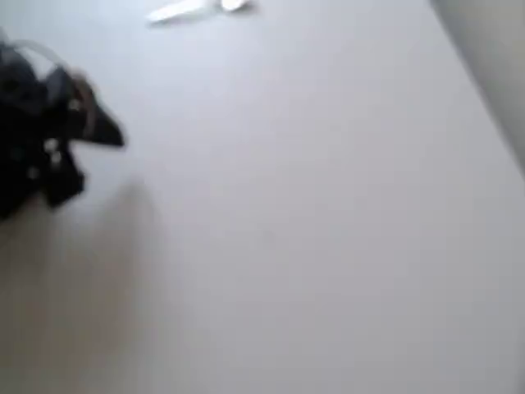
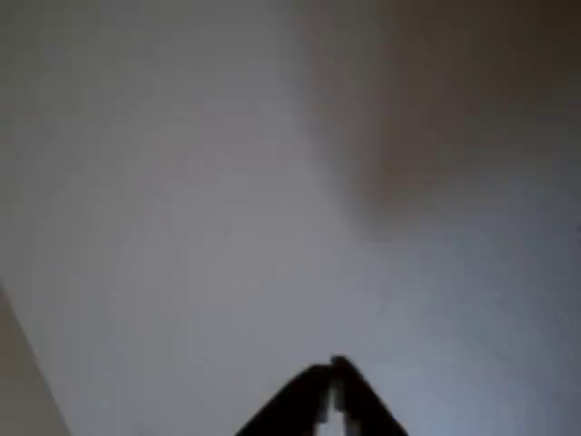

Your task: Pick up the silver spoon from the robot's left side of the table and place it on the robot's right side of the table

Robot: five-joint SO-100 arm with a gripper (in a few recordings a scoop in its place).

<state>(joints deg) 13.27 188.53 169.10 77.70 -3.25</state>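
Note:
The silver spoon lies flat on the off-white table at the top edge of the overhead view, blurred and pale. My black gripper sits at the left edge of that view, well below and left of the spoon, with its tip pointing right. In the wrist view the two dark fingers meet at their tips, so the gripper is shut with nothing between its fingers, above bare table.
The table's right edge runs diagonally down the upper right of the overhead view, with a darker floor beyond it. A soft shadow falls below the arm. Another table edge crosses the lower left corner of the wrist view.

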